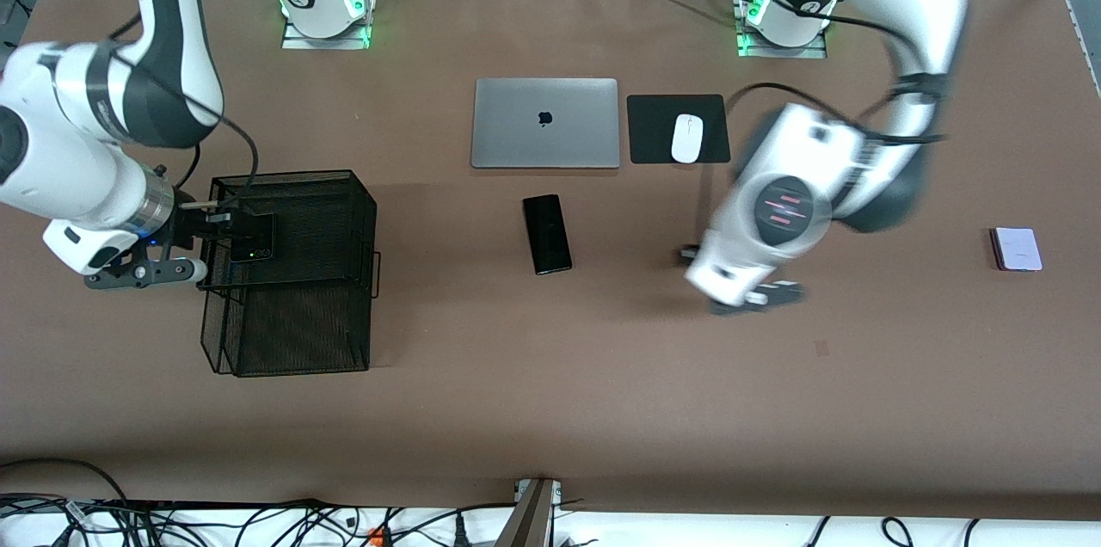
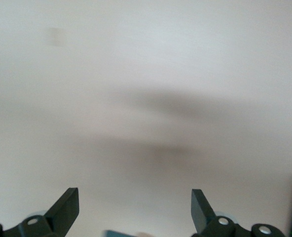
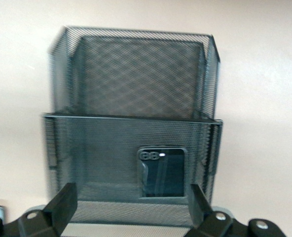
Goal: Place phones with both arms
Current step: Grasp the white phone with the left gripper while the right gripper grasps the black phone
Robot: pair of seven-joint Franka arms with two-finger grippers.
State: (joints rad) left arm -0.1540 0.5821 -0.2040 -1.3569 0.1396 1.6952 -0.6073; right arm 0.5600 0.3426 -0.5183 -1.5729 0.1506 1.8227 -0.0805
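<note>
Small black phone [image 1: 252, 237] lies in the mesh basket [image 1: 344, 212] at frame left below the right gripper [image 3: 131, 210], jaws apart; left gripper [image 2: 135, 210], jaws apart, over bare table [image 1: 602, 375] right of the long black phone [image 1: 547, 233]; lilac phone [image 1: 1017, 248] far right.

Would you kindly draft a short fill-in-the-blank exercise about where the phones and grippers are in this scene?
1. The small black phone lies in the upper tier of the black mesh ____.
2. The white mouse rests on a black ____.
3. The left gripper, fingers open, hangs over bare ____.
4. The long slim black phone lies nearer the front camera than the grey ____.
The right gripper is open beside the mesh tiers; the lilac-white phone lies toward the left arm's end.

Missing words: basket; mousepad; table; laptop
</note>
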